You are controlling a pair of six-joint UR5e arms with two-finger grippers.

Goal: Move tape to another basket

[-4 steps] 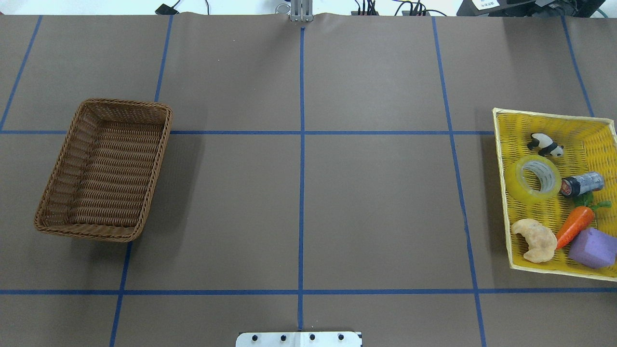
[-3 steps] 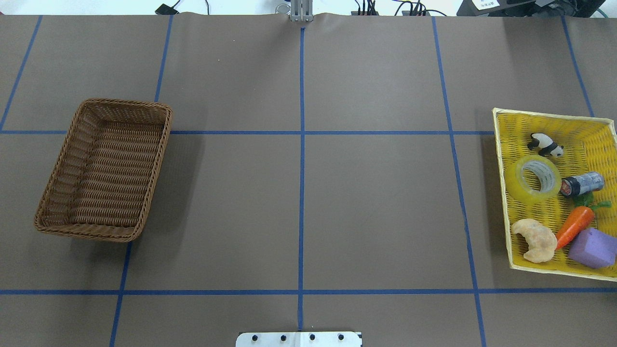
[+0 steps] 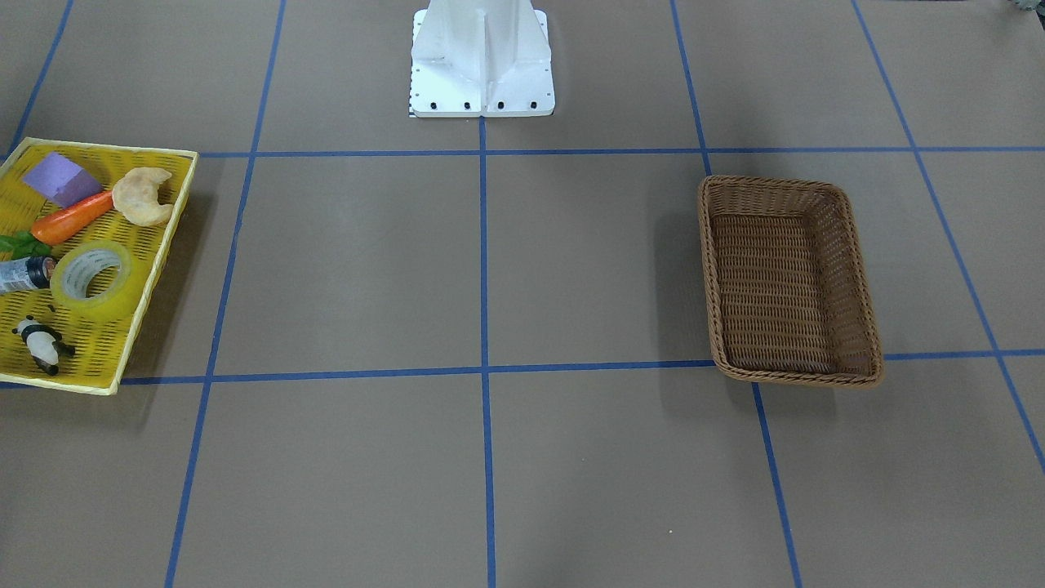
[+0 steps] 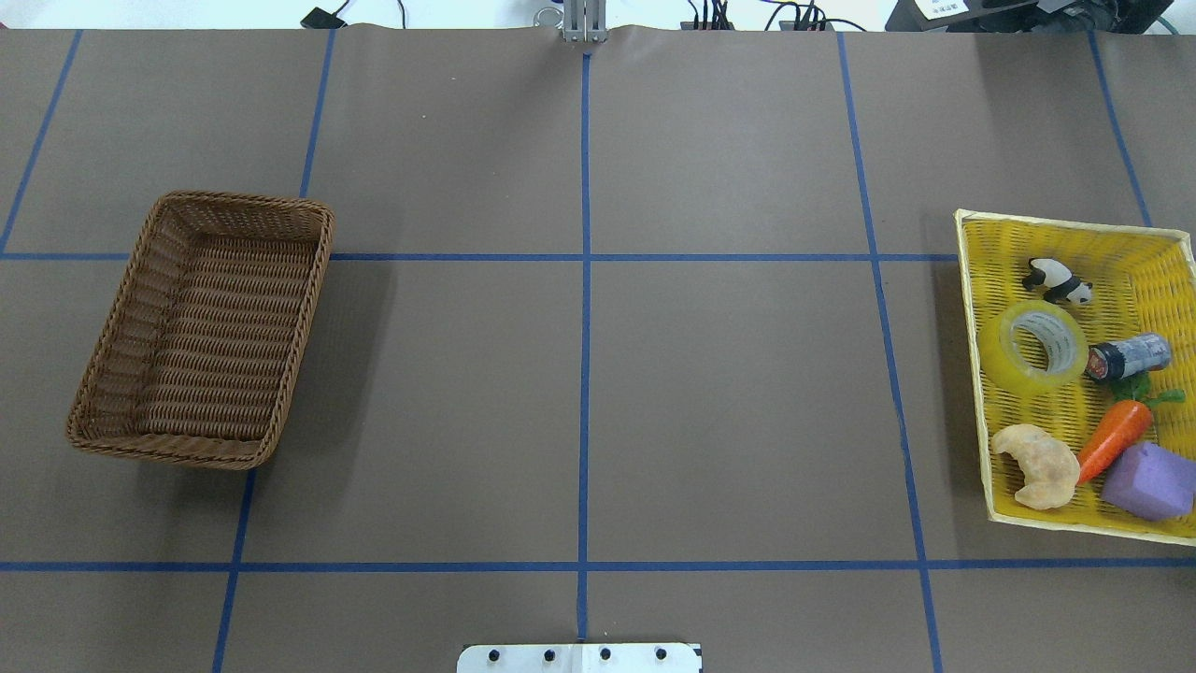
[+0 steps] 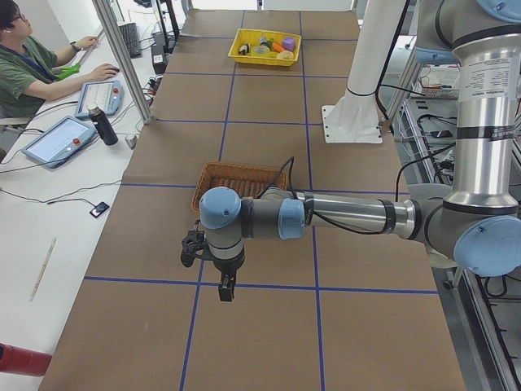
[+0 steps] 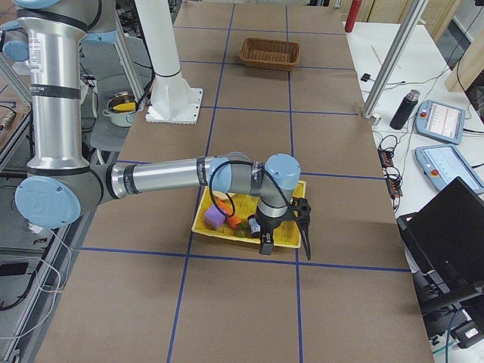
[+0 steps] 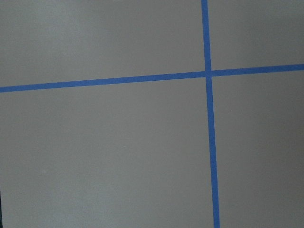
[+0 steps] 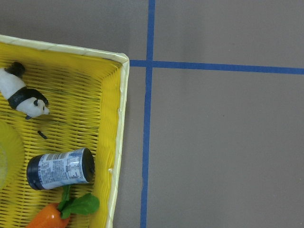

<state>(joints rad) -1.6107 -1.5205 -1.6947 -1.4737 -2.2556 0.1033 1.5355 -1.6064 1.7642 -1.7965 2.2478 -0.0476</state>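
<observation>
The tape [image 4: 1009, 361], a translucent yellow roll with a pale core, lies flat in the yellow mesh tray [image 4: 973, 374] at the table's right, between a panda and a croissant. It also shows in the front view [image 3: 112, 304], and its edge shows in the right wrist view [image 8: 6, 159]. The brown wicker basket [image 4: 201, 322] stands empty at the left [image 3: 788, 282]. My right gripper [image 6: 286, 243] hangs over the tray's outer side. My left gripper [image 5: 213, 273] hangs over bare table beyond the basket [image 5: 240, 175]. Whether either gripper is open or shut cannot be told.
The tray also holds a panda figure [image 4: 1056, 279], a small dark can [image 4: 1129, 357], a toy carrot [image 4: 1114, 437], a croissant [image 4: 1037, 465] and a purple block [image 4: 1149, 480]. Blue tape lines grid the brown table. The robot's white base [image 3: 482, 61] stands at mid-table edge.
</observation>
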